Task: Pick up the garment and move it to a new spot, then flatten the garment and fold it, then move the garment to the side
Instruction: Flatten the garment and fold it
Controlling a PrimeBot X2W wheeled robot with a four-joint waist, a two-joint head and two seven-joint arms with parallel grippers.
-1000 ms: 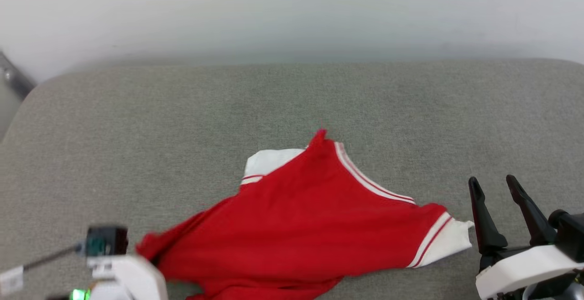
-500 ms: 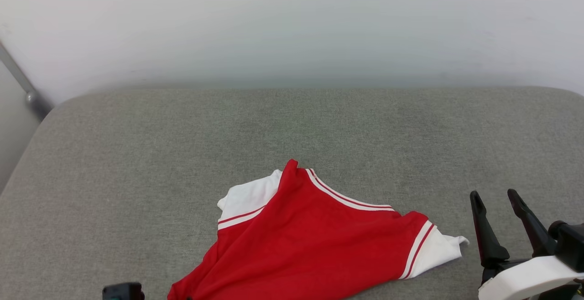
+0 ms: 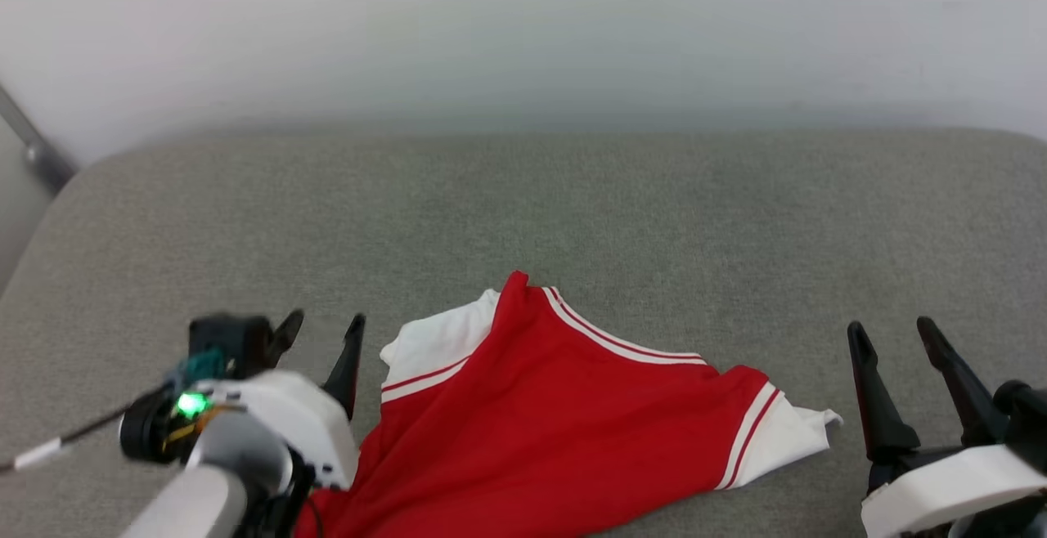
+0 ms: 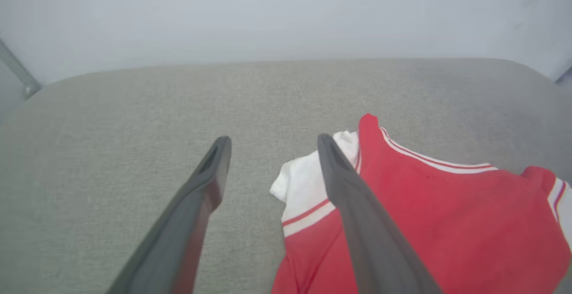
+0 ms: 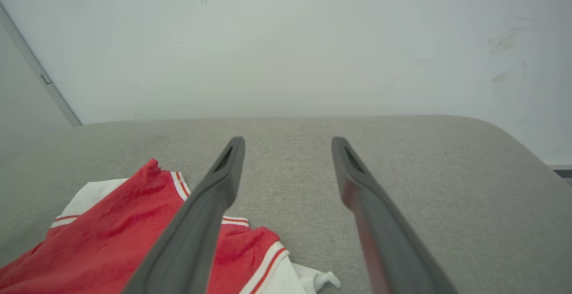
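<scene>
The garment (image 3: pixel 572 415) is lying loose and a bit rumpled on the near part of the grey cushion (image 3: pixel 523 211). It's a red body with a white sleeve poking out at each side, and red-and-white stripes along the seams. Its lower end runs off the bottom of the head view, so I can't see the hem.

The left tool (image 3: pixel 325 334) is right beside the left-hand sleeve. Its two dark fingers are spread wide with nothing between them, so it's released. In the left wrist view, one finger (image 4: pixel 357 213) crosses over the white sleeve and red fabric (image 4: pixel 424 213), but I can't tell if it's actually touching.

The right tool (image 3: pixel 891 342) sits near the other sleeve with a bit of bare cushion between them. It's also spread wide and empty, same story in its own wrist view (image 5: pixel 288 151).

Behind the cushion there's a plain pale wall (image 3: pixel 523 31).
</scene>
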